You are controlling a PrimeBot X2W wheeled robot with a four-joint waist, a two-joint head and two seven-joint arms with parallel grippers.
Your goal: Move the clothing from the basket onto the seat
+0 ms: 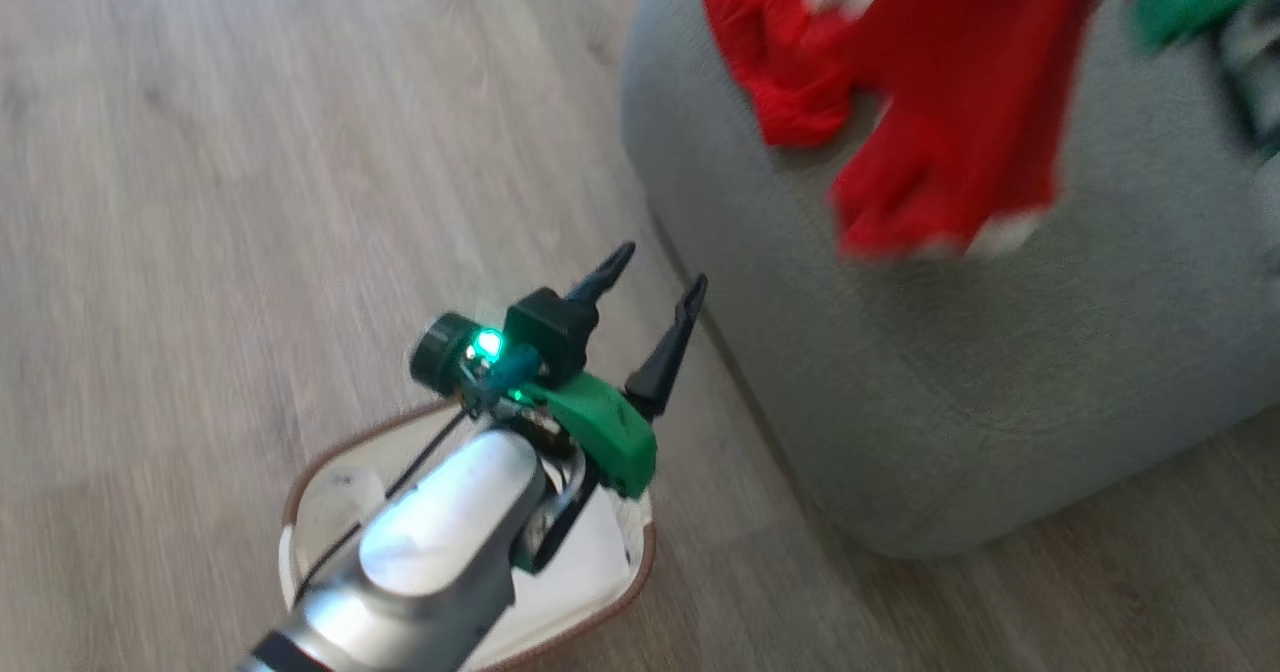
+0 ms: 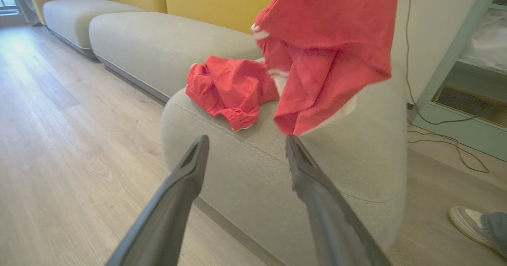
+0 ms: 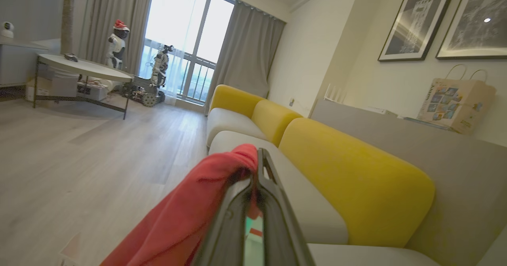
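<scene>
One piece of red clothing (image 2: 229, 88) lies crumpled on the grey seat (image 2: 257, 171). A second red garment (image 2: 328, 52) with white trim hangs above the seat's end, its hem just over the cushion. My right gripper (image 3: 259, 155) is shut on the top of that garment (image 3: 190, 218). In the head view the hanging garment (image 1: 950, 132) drapes in front of the seat (image 1: 950, 402), beside the crumpled one (image 1: 770, 52). My left gripper (image 1: 662, 265) is open and holds nothing, low beside the seat's front. The basket (image 1: 300, 512) sits on the floor under my left forearm, its white bottom showing.
Yellow back cushions (image 3: 348, 171) line the sofa. A person's shoe (image 2: 467, 222) and loose cables (image 2: 447, 139) are on the wooden floor past the seat's end. A round table (image 3: 87, 68) stands far off by the window.
</scene>
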